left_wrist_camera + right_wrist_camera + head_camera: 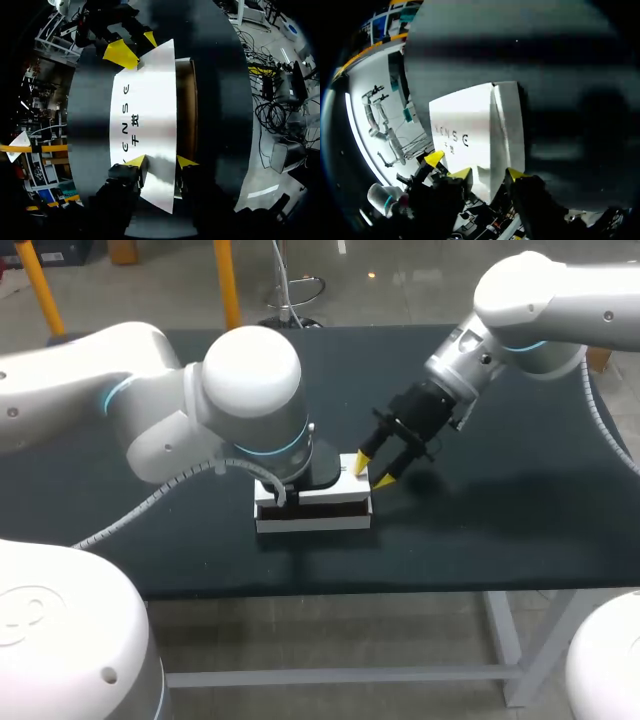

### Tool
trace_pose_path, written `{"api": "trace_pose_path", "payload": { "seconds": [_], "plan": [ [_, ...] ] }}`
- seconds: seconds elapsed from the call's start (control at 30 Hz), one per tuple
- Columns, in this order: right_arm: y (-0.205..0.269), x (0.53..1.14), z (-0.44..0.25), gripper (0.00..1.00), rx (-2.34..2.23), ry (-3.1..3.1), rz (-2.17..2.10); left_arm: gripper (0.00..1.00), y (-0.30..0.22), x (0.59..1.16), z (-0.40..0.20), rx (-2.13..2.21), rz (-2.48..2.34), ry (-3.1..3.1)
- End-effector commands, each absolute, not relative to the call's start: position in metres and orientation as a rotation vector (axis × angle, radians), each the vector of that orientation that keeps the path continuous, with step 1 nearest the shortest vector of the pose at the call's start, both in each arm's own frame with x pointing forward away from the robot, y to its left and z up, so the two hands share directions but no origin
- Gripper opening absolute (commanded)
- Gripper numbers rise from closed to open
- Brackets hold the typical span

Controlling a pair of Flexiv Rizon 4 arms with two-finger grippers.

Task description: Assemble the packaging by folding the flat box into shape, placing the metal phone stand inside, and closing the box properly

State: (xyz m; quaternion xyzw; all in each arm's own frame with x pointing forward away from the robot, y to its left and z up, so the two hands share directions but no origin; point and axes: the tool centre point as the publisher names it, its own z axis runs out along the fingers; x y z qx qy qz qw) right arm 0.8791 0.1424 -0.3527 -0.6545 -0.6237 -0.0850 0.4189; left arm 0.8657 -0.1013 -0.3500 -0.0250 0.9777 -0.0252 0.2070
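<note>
1. A dark matte table top (500, 520) carries the work. At its middle lies a white rectangular cardboard box (340, 493).
2. The box is already folded into shape. Its white printed lid panel (145, 110) lies over the body, with a strip of brown inner lining (187, 110) showing along one long side, so the lid looks not fully seated.
3. The left gripper (160, 161) is at one end of the lid with its fingers spread. One yellow tip lies over the white panel and the other just past its edge. It looks released, not clamping anything.
4. The right gripper (374, 470) is at the opposite end, also with fingers apart. The box's end corner sits between them, seemingly ungripped.
5. The metal phone stand is not visible in any view. It may be inside, but I cannot tell.
6. By my reading, the step in hand is closing the box.
7. The next move probably calls for pressing the lid down evenly at both ends and tucking its free edge into the body. The box must be kept from sliding on the table.
</note>
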Motion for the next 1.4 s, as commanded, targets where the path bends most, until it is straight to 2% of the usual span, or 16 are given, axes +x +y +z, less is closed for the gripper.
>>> {"api": "trace_pose_path", "payload": {
  "seconds": [0.03,0.3,0.43,0.57,0.77,1.4],
  "plan": [
    [0.135,0.868,-0.346,0.47,-1.656,-1.573,-0.249,0.38,-0.102,0.864,-0.354,-0.069,-0.065,2.718],
    [0.127,0.856,-0.338,0.45,-1.677,-1.605,-0.292,0.4,-0.103,0.863,-0.359,-0.065,-0.054,2.732],
    [0.125,0.848,-0.334,0.41,-1.68,-1.628,-0.311,0.4,-0.103,0.862,-0.36,-0.064,-0.055,2.736],
    [0.128,0.842,-0.332,0.32,-1.673,-1.661,-0.322,0.39,-0.103,0.862,-0.361,-0.065,-0.054,2.739],
    [0.135,0.838,-0.33,0.0,-1.654,-1.707,-0.33,0.4,-0.104,0.861,-0.362,-0.064,-0.052,2.741],
    [0.154,0.83,-0.343,0.0,-1.643,-1.796,-0.315,0.41,-0.104,0.856,-0.362,-0.053,-0.05,2.749]
  ]
}}
